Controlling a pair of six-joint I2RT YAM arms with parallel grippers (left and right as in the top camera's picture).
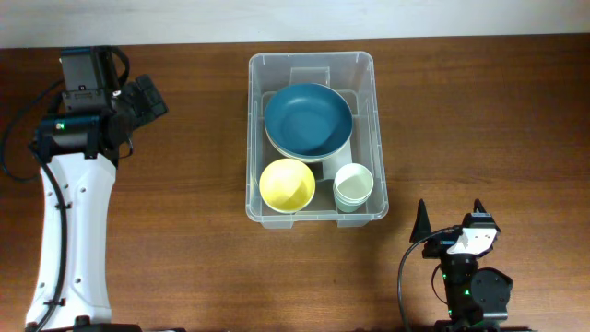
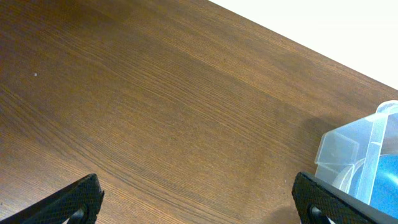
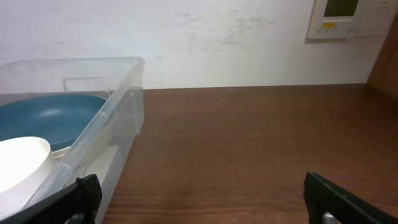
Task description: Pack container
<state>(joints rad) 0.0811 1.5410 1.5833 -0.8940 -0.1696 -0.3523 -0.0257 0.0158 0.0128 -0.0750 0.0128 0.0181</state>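
Observation:
The container (image 1: 253, 138), a large clear plastic bin, stands mid-table. Inside it lie a dark blue bowl (image 1: 308, 121) at the back, a yellow bowl (image 1: 287, 184) at front left and a white cup (image 1: 353, 185) at front right. My left gripper (image 1: 147, 97) hovers well to the left of the bin, open and empty; in its wrist view (image 2: 199, 199) only the container's corner (image 2: 348, 146) shows at right. My right gripper (image 1: 450, 214) is near the front edge, right of the bin, open and empty. Its view (image 3: 202, 199) shows the container's wall (image 3: 118, 118), blue bowl (image 3: 50, 115) and cup (image 3: 22, 165).
The brown wooden table (image 1: 479, 111) ends at a white wall along the back. A wall control panel (image 3: 339, 18) hangs high at the right in the right wrist view. The left arm's white link (image 1: 69, 231) runs down the left side.

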